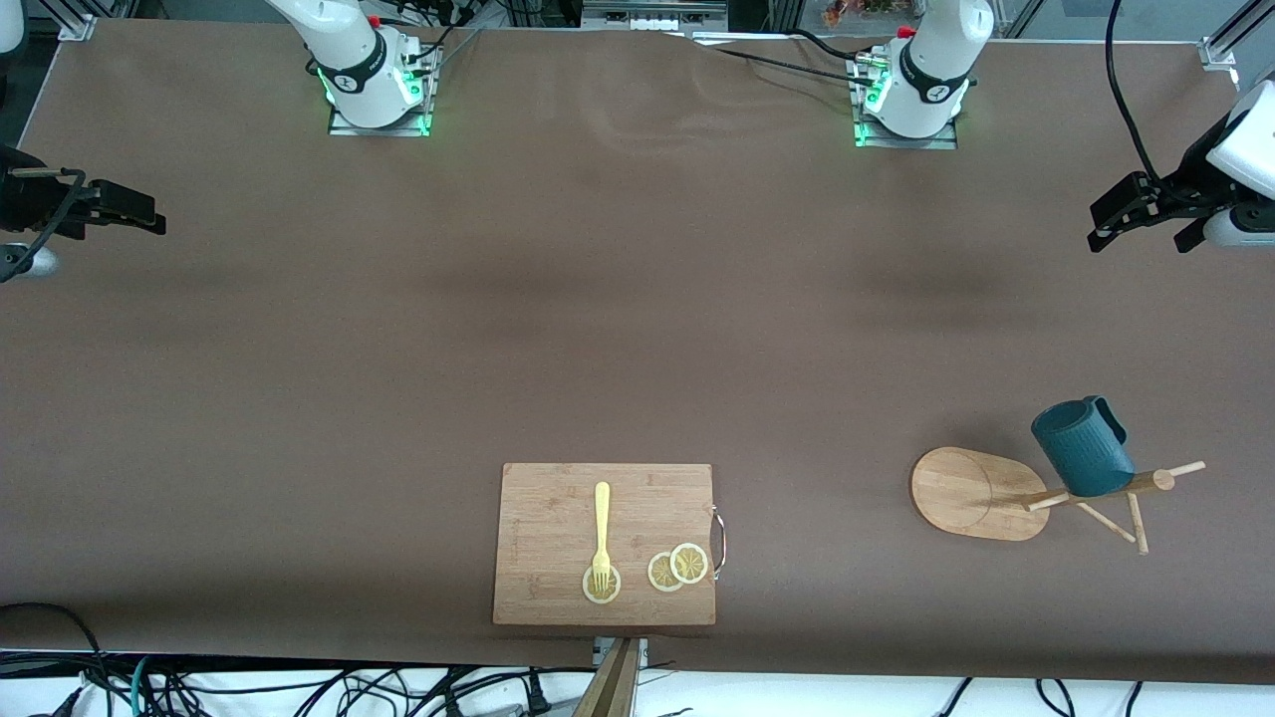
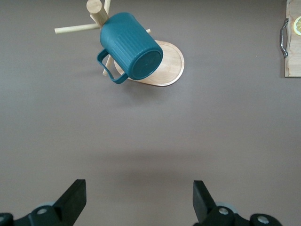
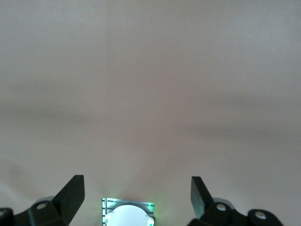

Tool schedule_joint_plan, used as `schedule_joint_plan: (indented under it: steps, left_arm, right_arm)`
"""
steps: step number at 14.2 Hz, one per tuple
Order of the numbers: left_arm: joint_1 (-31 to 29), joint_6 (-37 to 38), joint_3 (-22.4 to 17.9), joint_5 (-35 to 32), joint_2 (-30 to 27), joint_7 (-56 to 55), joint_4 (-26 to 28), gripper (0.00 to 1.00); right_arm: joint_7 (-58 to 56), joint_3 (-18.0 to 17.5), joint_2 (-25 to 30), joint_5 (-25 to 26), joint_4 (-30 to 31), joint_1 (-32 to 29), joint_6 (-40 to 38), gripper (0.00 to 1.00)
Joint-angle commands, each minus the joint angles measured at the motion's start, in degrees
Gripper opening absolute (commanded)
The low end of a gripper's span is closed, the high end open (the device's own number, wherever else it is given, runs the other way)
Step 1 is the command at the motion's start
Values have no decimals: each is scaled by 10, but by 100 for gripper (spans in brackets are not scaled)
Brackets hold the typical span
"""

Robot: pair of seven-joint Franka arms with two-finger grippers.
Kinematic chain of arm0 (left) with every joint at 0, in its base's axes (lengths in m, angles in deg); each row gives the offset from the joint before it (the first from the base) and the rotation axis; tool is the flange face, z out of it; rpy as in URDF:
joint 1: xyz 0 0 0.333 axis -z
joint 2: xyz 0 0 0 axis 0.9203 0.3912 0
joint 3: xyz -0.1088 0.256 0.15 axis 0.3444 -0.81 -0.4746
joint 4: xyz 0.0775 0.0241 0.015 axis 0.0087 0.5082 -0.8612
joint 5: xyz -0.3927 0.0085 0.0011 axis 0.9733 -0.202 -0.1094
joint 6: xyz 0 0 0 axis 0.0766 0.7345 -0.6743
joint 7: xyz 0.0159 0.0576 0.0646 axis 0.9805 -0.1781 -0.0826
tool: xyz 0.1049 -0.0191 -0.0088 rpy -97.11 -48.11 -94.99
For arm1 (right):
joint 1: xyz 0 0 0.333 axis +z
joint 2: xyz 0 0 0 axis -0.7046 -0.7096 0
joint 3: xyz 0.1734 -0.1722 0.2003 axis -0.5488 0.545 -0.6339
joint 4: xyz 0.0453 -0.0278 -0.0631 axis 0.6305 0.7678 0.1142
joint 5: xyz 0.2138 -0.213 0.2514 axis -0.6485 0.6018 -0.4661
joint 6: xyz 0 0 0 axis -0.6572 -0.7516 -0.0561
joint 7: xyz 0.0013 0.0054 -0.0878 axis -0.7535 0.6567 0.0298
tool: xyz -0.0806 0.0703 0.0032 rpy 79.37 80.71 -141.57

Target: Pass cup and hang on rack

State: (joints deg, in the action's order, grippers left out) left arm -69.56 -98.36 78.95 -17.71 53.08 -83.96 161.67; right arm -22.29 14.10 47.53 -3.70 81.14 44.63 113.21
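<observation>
Teal cup (image 1: 1082,448) hung on a peg of the rack (image 1: 981,493), at about 4 o'clock on the table (image 1: 637,329) toward the left arm's end, cup's underside shown only in the left wrist view, cutting board (image 1: 605,543) with fork (image 1: 602,538) and lemon slices (image 1: 677,568) seen whole only from the front, left gripper (image 1: 1136,214) held wide open and empty at 2 o'clock, right gripper (image 1: 120,209) likewise spread and empty at 10 o'clock, both arms waiting.

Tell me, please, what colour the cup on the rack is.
Dark teal, faintly ribbed; the cup shows best in the left wrist view.

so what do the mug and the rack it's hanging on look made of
Dark teal ribbed mug: probably glazed ceramic, judging by its soft sheen, though plastic is possible. Light wooden mug tree rack: unpainted pale wood, with grain visible on its oval base.
</observation>
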Motion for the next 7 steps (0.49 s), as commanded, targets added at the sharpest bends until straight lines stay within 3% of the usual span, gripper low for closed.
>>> schedule_joint_plan:
  steps: [1, 7]
  left_arm:
    - [2, 30, 0, -1, -3, -5, -16, 100]
    - [0, 34, -4, 0, -2, -20, -23, 100]
  right_arm:
    - [5, -2, -1, -11, -10, -4, -11, 100]
    - [5, -2, -1, -11, -10, -5, -10, 100]
